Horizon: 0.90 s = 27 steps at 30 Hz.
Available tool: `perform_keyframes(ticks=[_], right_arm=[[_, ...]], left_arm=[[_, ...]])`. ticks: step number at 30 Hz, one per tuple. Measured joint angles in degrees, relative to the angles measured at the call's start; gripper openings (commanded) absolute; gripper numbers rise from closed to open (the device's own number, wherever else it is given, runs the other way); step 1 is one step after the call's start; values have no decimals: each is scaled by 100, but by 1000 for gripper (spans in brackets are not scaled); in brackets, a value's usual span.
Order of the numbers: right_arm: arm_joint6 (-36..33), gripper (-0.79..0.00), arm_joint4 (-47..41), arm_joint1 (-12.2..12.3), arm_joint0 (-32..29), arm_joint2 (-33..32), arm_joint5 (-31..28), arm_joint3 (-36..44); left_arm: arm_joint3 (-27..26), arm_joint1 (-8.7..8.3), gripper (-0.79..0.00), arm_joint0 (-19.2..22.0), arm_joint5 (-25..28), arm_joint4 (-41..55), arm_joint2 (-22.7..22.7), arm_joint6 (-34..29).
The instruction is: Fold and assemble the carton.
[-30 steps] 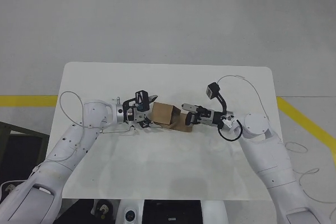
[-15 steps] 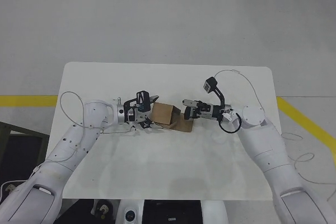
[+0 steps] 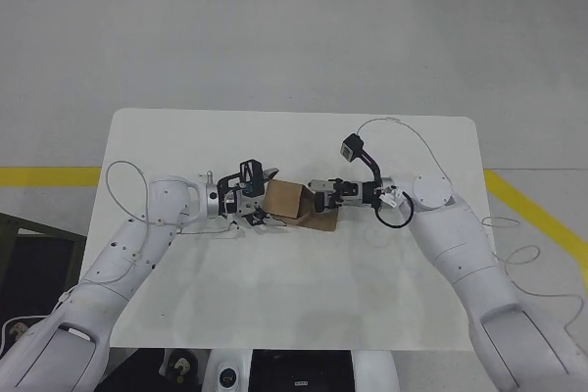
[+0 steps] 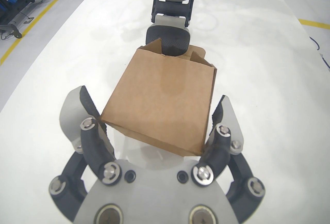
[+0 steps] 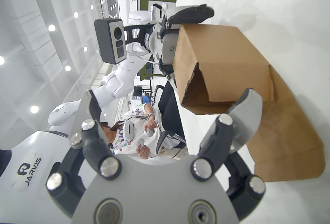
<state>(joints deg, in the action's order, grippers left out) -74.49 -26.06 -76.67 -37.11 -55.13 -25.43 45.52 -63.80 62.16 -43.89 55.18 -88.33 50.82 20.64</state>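
Carton (image 4: 165,96) in left fingers (image 4: 74,106), right fingers (image 5: 246,111) at its open end

Left arm (image 3: 142,235) and right arm (image 3: 451,235): glossy white shells, rounded joints. A thin white cable (image 3: 113,176) loops off each forearm. Left gripper (image 4: 153,100): pale grey plate, black linkages, silver slotted screws, grey fingers (image 4: 71,103) with black ribbed pads. Right gripper (image 5: 170,96): same build. Black box camera (image 3: 349,149) on a curved bracket at each wrist. Black logo (image 5: 29,170) on the white shell.
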Motion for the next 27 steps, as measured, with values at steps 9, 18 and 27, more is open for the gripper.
perform_keyframes(ticks=[9,18,27], right_arm=[[-24,0,-167,-118,17,210,43,-89],[463,0,-307,-196,-88,251,86,-71],[812,0,-376,-238,-218,247,195,40]], left_arm=[[-4,-1,0,-13,-24,-16,12,3],[-13,-1,0,-25,-39,-13,22,-9],[-9,-1,0,-30,-29,-26,27,-22]])
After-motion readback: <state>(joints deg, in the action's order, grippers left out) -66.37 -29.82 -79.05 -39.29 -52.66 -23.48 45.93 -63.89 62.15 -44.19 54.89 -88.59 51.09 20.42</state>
